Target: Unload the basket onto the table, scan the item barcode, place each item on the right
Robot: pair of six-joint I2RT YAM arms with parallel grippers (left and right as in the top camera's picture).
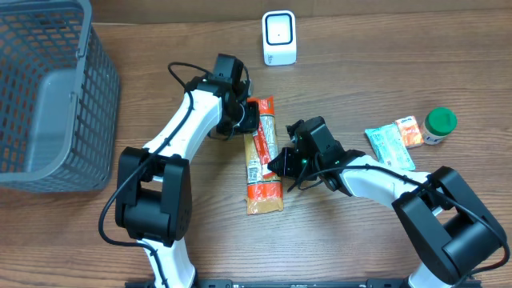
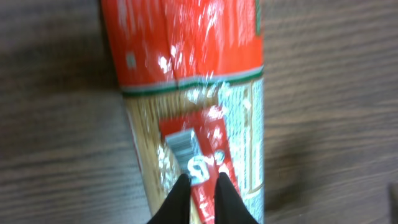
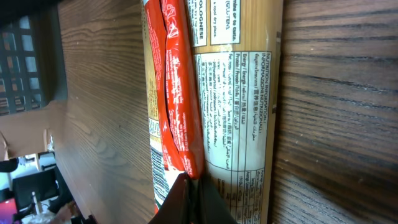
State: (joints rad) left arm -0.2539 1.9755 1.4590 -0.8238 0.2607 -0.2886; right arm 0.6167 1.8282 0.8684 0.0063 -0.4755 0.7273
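The item is a long spaghetti pack (image 1: 262,172), red at the ends and clear in the middle, lying flat on the table with its label side up. A raised red seam flap (image 3: 177,93) runs along its length. My left gripper (image 1: 250,120) is at the pack's far end, just above that flap (image 2: 205,140); up close the left gripper (image 2: 202,179) hovers over it with nothing between its fingers. My right gripper (image 1: 278,164) is at the pack's middle, and in its wrist view the right gripper (image 3: 194,182) is shut on the flap. Barcode stripes (image 3: 159,186) show at the pack's edge.
A white scanner (image 1: 279,38) stands at the back centre. A grey mesh basket (image 1: 48,96) fills the left side. At the right lie a pale green packet (image 1: 390,147), an orange packet (image 1: 410,130) and a green-lidded jar (image 1: 439,125).
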